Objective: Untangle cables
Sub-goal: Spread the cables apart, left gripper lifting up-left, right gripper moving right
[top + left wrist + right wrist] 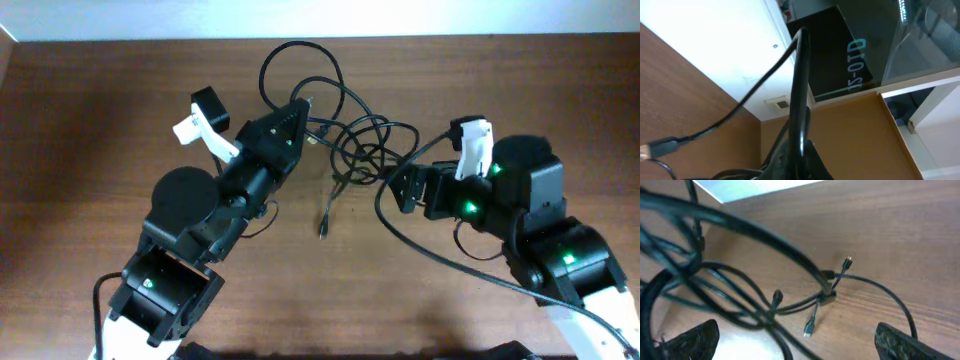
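Note:
The cables [345, 135] are thin black cords looped in a tangle at the middle back of the brown table [90, 150], with one loose plug end [325, 228] trailing forward. My left gripper [298, 108] is shut on a cable strand [799, 90] at the tangle's left side. My right gripper [395, 185] is open at the tangle's right edge, and the loops and plug ends [810, 327] lie between and ahead of its fingers [797, 342].
A thicker black wire [440, 255] curves from the tangle's right past the right arm. A white wall edge [320, 18] runs along the table's back. A dark box with lettering [840, 55] shows beyond the table in the left wrist view.

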